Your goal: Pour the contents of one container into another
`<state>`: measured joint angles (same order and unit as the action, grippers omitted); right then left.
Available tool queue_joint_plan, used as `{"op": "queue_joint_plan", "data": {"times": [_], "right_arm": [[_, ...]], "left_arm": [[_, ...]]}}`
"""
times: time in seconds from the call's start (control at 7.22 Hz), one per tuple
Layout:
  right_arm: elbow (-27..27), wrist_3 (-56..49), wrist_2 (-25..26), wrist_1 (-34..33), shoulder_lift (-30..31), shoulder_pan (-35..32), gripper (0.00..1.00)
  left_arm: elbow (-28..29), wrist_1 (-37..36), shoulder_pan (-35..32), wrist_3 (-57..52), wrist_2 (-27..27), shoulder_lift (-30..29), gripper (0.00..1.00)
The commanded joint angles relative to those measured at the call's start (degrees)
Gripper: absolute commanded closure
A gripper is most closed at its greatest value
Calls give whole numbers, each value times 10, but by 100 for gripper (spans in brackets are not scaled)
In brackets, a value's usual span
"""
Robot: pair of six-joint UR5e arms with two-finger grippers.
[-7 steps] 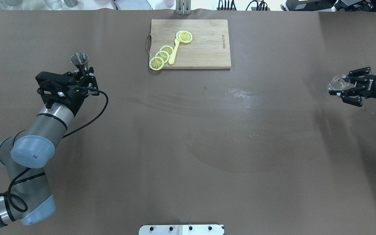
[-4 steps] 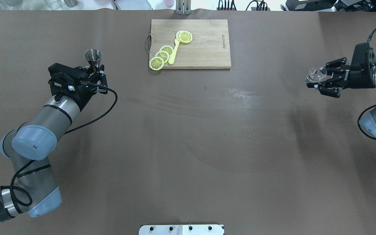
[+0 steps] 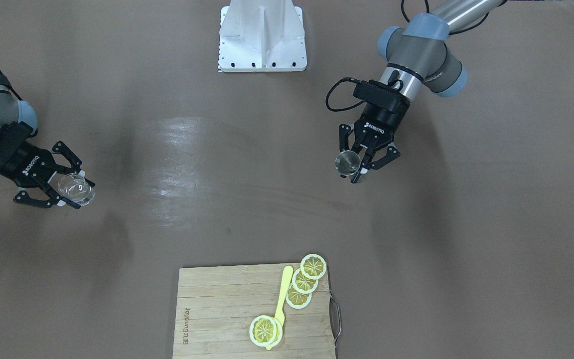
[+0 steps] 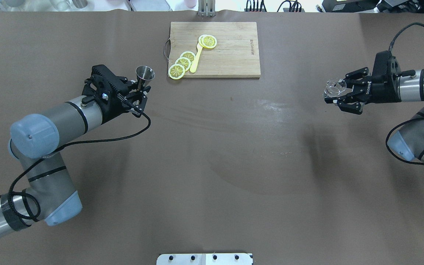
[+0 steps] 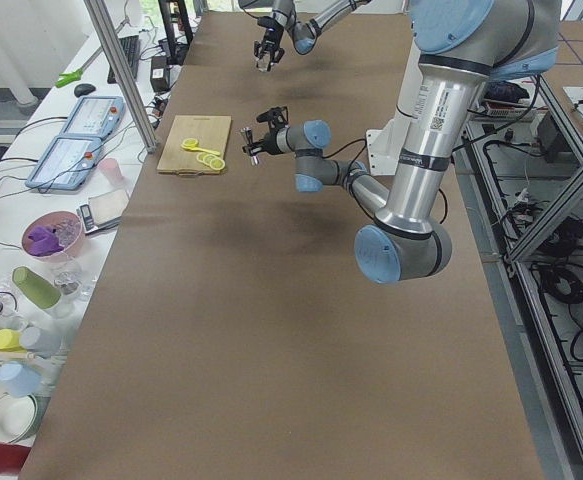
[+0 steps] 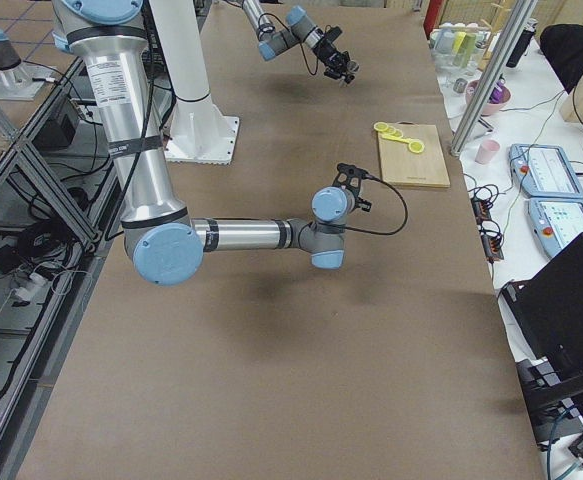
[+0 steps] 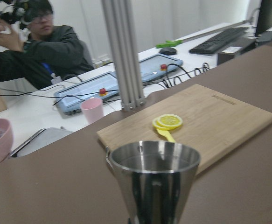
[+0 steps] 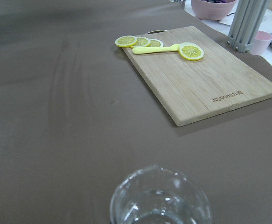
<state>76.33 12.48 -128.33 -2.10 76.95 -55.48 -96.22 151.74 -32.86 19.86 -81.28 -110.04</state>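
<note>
A steel jigger (image 4: 145, 73) stands upright above the table, with my left gripper (image 4: 139, 89) shut on its lower half. In the front-facing view the jigger (image 3: 348, 163) hangs left of the gripper (image 3: 361, 167). Its open rim sits low in the left wrist view, jigger (image 7: 154, 177). A clear glass (image 4: 335, 86) is gripped by my right gripper (image 4: 339, 96), shut on it, far to the table's right. The glass (image 3: 73, 187) also shows at the front-facing view's left. Its rim (image 8: 160, 200) sits low in the right wrist view. I cannot tell what either holds.
A wooden cutting board (image 4: 230, 55) lies at the table's far middle with lemon slices (image 4: 182, 64) and a yellow spoon (image 4: 196, 59). The robot's base plate (image 4: 204, 258) is at the near edge. A person (image 7: 38, 42) sits beyond the table.
My left arm has carried the jigger rightward, toward the board. My right arm has carried the glass leftward and a little farther from the robot's side.
</note>
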Motion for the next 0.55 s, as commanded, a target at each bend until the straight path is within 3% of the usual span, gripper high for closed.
{"op": "queue_joint_plan", "data": {"times": [0.0, 0.42], "right_arm": [[60, -1, -10, -92, -4, 19, 100], [111, -3, -16, -152, -4, 33, 100]], "left_arm": [[55, 25, -60, -91, -184, -50, 100], [188, 71, -106, -129, -341, -135, 100]]}}
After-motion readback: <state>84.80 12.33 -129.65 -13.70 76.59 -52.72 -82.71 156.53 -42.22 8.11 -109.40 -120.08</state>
